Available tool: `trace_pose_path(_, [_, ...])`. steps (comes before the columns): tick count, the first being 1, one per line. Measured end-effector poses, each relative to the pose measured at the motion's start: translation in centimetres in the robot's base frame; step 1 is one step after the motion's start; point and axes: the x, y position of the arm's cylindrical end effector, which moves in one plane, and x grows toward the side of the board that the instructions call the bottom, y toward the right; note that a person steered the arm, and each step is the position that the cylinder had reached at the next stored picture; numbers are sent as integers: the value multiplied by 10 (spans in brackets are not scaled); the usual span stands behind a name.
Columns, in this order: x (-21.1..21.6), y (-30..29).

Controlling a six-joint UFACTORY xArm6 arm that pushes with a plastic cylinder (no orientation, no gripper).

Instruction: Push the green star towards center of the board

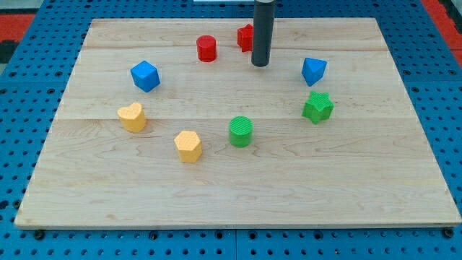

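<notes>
I count 8 small plastic blocks on the pale wooden board (pixel 238 180), 2 of each colour. My tip (pixel 260 65), the lower end of a straight dark rod, carries nothing and touches no block that I can make out; the rod's upper part is cut off at the view's top.

Red, 2: a red cylinder (pixel 207 48) to the view's left of my tip, and a red block (pixel 245 37) just beside the rod on its left, partly hidden behind it, star-shaped.

Blue, 2: a blue cube-like block (pixel 145 76) well to the left, and a blue angular block (pixel 313 71) to the right.

Green, 2: the ribbed green star (pixel 317 107) lies below and right of my tip, apart from it; a ribbed green cylinder (pixel 240 131) lies below, slightly left.

Yellow, 2: a yellow heart (pixel 132 117) and a yellow hexagonal block (pixel 188 146), both below and left.

The board rests on a blue perforated surface (pixel 440 94).
</notes>
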Motion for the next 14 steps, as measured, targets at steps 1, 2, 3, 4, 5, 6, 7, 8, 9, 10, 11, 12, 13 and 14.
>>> trace_pose_path(1, [0,0])
trace_pose_path(2, [0,-1])
trace_pose_path(3, [-6,-1])
trace_pose_path(4, [-54,-1])
trace_pose_path(5, [-65,-14])
trace_pose_path(6, [-36,-10])
trace_pose_path(7, [8,-40])
trace_pose_path(8, [8,-88])
trace_pose_path(9, [-12,-125])
trace_pose_path(10, [-43,-123])
trace_pose_path(11, [-52,-75])
trace_pose_path(12, [-33,-74])
trace_pose_path(13, [-3,-72])
trace_pose_path(14, [26,-51])
